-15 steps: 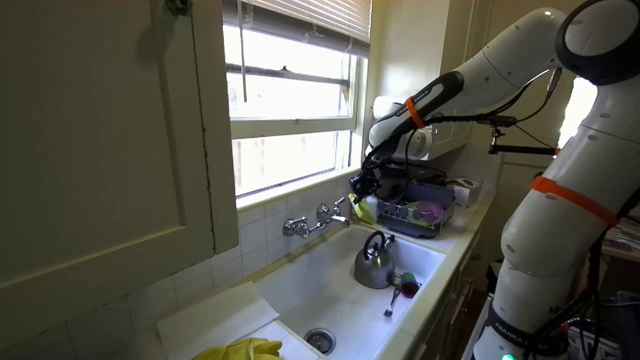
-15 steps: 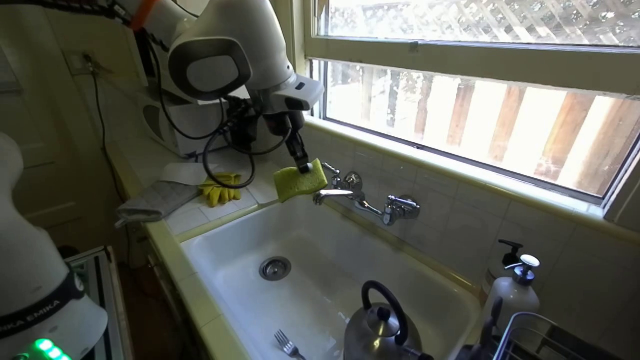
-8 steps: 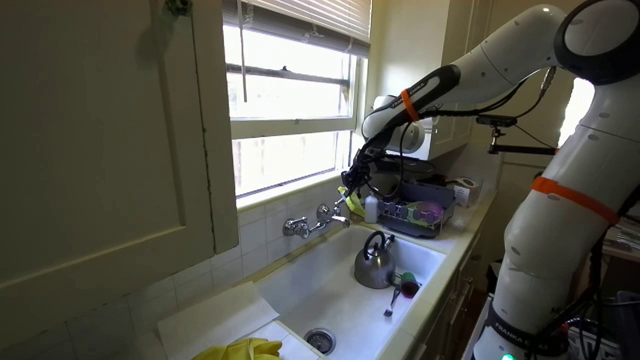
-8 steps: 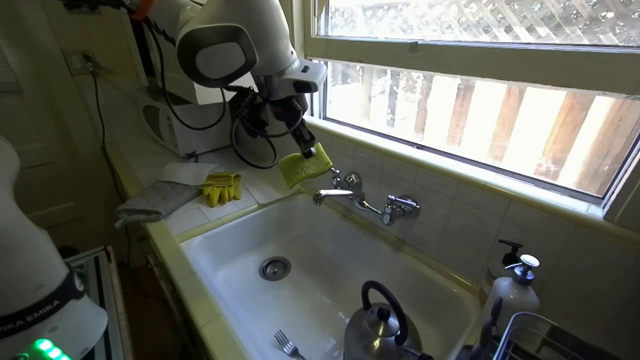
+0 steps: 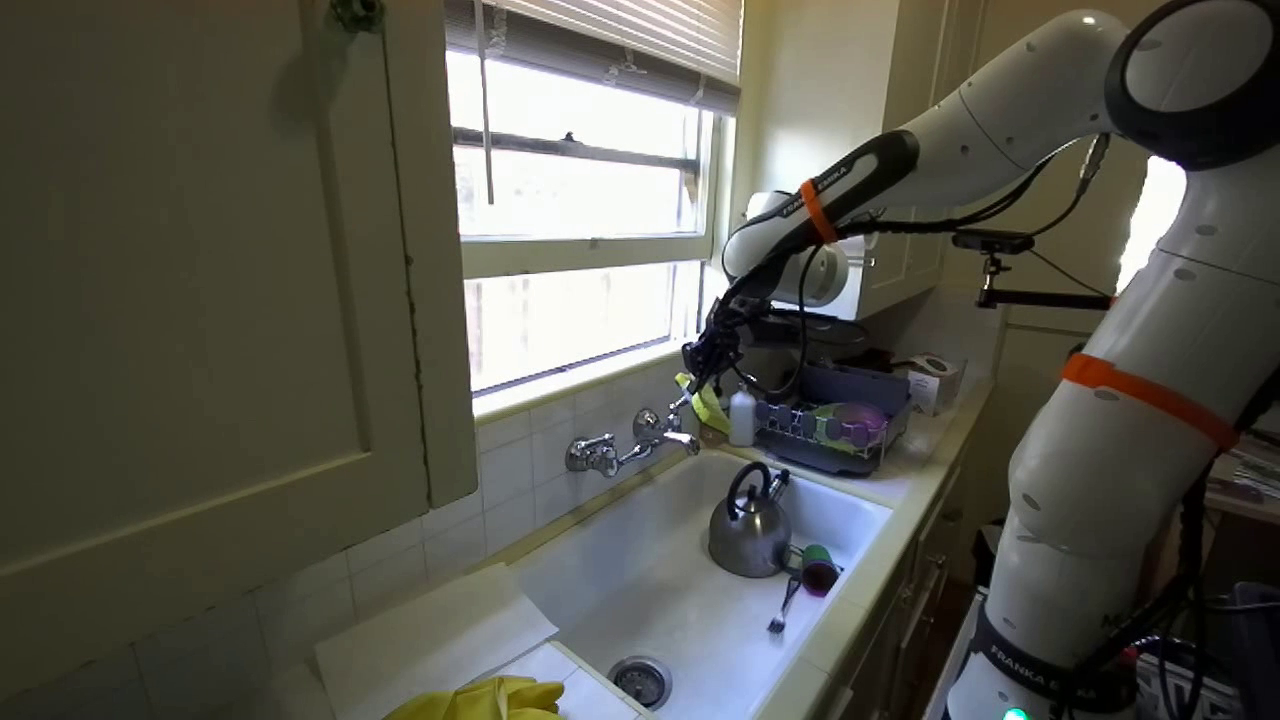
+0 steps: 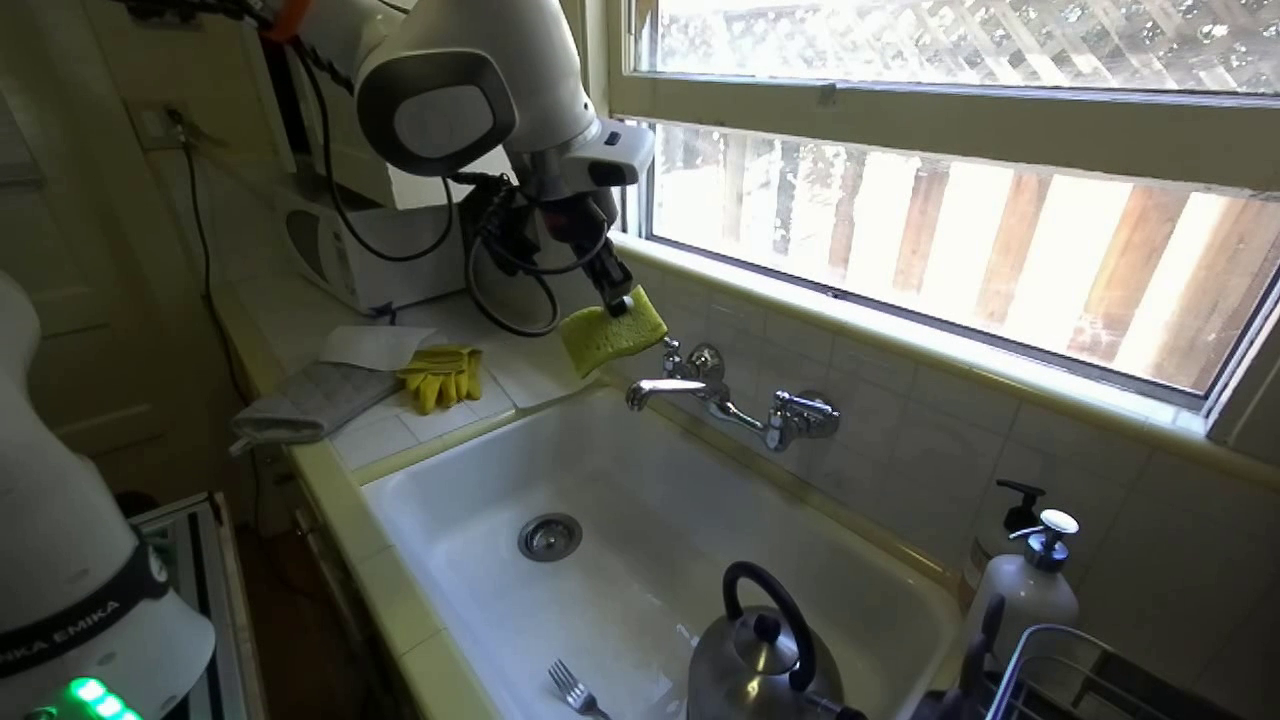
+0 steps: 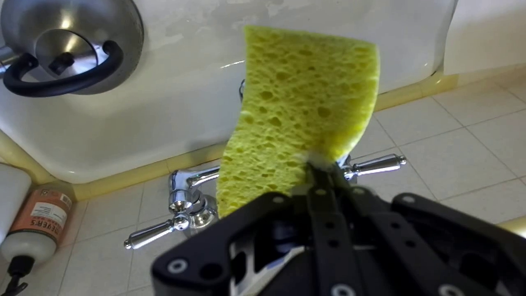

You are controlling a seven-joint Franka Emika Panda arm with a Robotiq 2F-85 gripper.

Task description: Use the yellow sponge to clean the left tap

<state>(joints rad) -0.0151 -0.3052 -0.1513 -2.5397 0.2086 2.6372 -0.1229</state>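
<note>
Sponge of yellow porous foam [image 7: 304, 98] has risen and moved in towards the curved chrome spout [image 6: 668, 387] within the last second, and over the final half second it has barely shifted, so the approach looks close to done and the wiping about due. The black jointed hand [image 7: 321, 165] is clamped on it, pinching one edge while the rest stands free and covers most of the spout in the wrist view. Taking left as for someone facing the pale tiled wall [image 6: 920, 430], the chrome lever-handled left tap [image 7: 377, 165] is the one towards the yellow rubber gloves [image 6: 440, 378] on the white-tiled desk [image 6: 515, 375]; a corner of the sponge overlaps it in an exterior view, but whether they touch cannot be told. Of the containers, the long white enamel sink [image 5: 650, 540] holds a black-handled, lidded steel kettle [image 5: 752, 540], a metal fork [image 6: 578, 692] and a small green and dark red cup [image 5: 820, 568] lying on its side. Past the kettle end, a grey dish rack [image 5: 850, 383] carries green and purple dishes [image 5: 858, 426]. Near it stand a white pump bottle [image 6: 1022, 605] and an orange-labelled pump bottle [image 7: 43, 218], their fill hidden.
</note>
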